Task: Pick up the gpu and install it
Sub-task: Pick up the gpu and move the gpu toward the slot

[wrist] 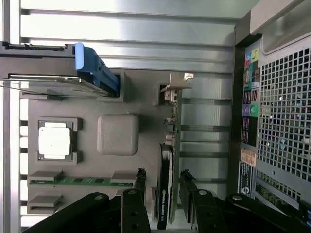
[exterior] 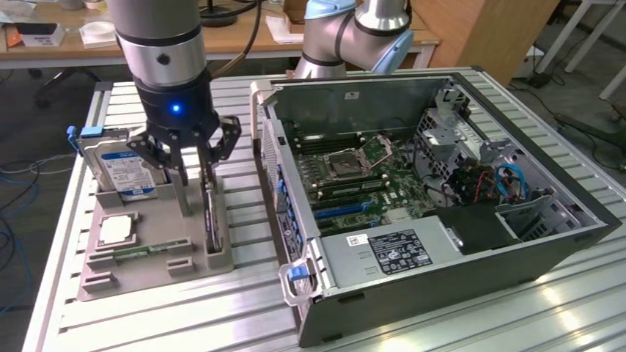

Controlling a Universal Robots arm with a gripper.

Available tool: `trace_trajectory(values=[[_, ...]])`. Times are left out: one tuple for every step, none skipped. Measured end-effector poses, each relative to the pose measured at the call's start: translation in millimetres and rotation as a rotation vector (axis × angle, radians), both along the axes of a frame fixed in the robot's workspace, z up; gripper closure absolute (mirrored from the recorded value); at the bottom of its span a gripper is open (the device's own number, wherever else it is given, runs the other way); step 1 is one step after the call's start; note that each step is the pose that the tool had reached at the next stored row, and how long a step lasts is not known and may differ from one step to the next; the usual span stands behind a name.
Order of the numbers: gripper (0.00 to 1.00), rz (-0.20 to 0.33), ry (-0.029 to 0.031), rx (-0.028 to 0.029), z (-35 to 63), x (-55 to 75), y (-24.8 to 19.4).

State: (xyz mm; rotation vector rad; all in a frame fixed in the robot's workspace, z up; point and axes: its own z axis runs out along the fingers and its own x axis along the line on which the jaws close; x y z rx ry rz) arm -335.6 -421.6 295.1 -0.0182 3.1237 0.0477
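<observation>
Exterior view, from its left: a hard drive (exterior: 119,167) stands on edge in a gray holder (exterior: 146,264), with a processor chip (exterior: 116,229) lying flat near it. Just beside them the gripper (exterior: 193,176) hangs with its jaws part open and holding nothing, one finger on each side of the gpu (exterior: 211,220). The gpu stands edge-on in its slot in the holder. From the wrist, the card sits nearer one finger. A good grasp, I judge, wants the jaws centred on the card and closing square, so it lifts without tilting. On the right lies the open computer case (exterior: 547,242), with its motherboard (exterior: 362,176) bare.
</observation>
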Motion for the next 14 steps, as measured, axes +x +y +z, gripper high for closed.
trace_trajectory(values=[[0.59, 0.000, 0.0000, 0.0000, -0.5, 0.0, 0.0], [0.59, 0.000, 0.0000, 0.0000, -1.0, 0.0, 0.0], [0.59, 0.000, 0.0000, 0.0000, -1.5, 0.0, 0.0], [0.59, 0.000, 0.0001, 0.0000, -2.0, 0.0, 0.0], [0.59, 0.000, 0.0000, 0.0000, -2.5, 0.0, 0.0], [0.59, 0.000, 0.0000, 0.0000, -3.0, 0.0, 0.0], [0.59, 0.000, 0.0000, 0.0000, -3.4, 0.0, 0.0], [0.59, 0.000, 0.0000, 0.0000, -3.9, 0.0, 0.0], [0.59, 0.000, 0.0000, -0.0001, -4.4, 0.0, 0.0], [0.59, 0.000, 0.0000, 0.0000, -4.9, 0.0, 0.0], [0.59, 0.000, 0.0001, 0.0000, -5.3, 0.0, 0.0], [0.59, 0.000, 0.0000, 0.0000, -5.8, 0.0, 0.0], [0.59, 0.000, 0.0000, 0.0000, -6.3, 0.0, 0.0], [0.59, 0.000, -0.0001, 0.0000, -6.7, 0.0, 0.0]])
